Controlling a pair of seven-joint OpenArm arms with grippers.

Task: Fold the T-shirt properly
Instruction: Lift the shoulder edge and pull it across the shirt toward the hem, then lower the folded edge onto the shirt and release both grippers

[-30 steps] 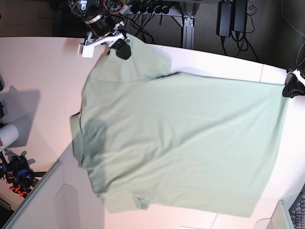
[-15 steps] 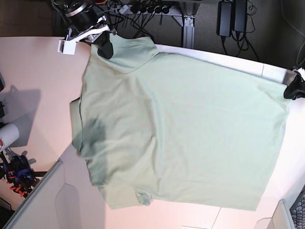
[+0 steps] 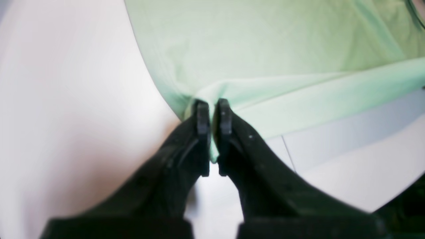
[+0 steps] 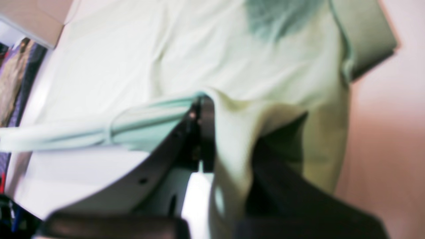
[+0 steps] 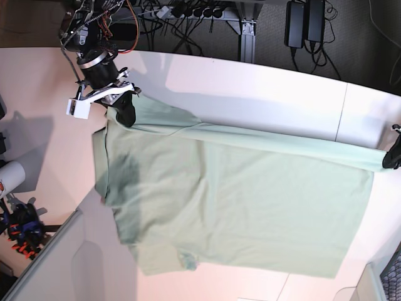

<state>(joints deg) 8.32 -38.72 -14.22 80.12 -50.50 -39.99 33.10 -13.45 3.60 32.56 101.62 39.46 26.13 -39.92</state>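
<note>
The pale mint-green T-shirt (image 5: 238, 200) lies spread on the white table (image 5: 263, 81), collar end at the left, hem at the right. Its far edge is folded over into a long straight band. My right gripper (image 5: 125, 116), at the base view's left, is shut on the shirt's far-left corner near the sleeve; the wrist view shows cloth (image 4: 232, 132) draped over its fingers. My left gripper (image 5: 391, 158), at the right edge, is shut on the far hem corner; its wrist view shows the black fingertips (image 3: 202, 113) pinching the cloth (image 3: 265, 49).
A table seam (image 5: 341, 116) runs across the far right part. Cables and power bricks (image 5: 307, 25) hang behind the table's far edge. A white roll (image 5: 9, 179) and orange-black clutter (image 5: 22, 232) sit at the left. A pale panel (image 5: 62, 263) lies at the lower left.
Both grippers have pulled the shirt's far edge toward the near side of the table, folding it over. The right gripper rose a little and moved left; the left gripper rose a little.
</note>
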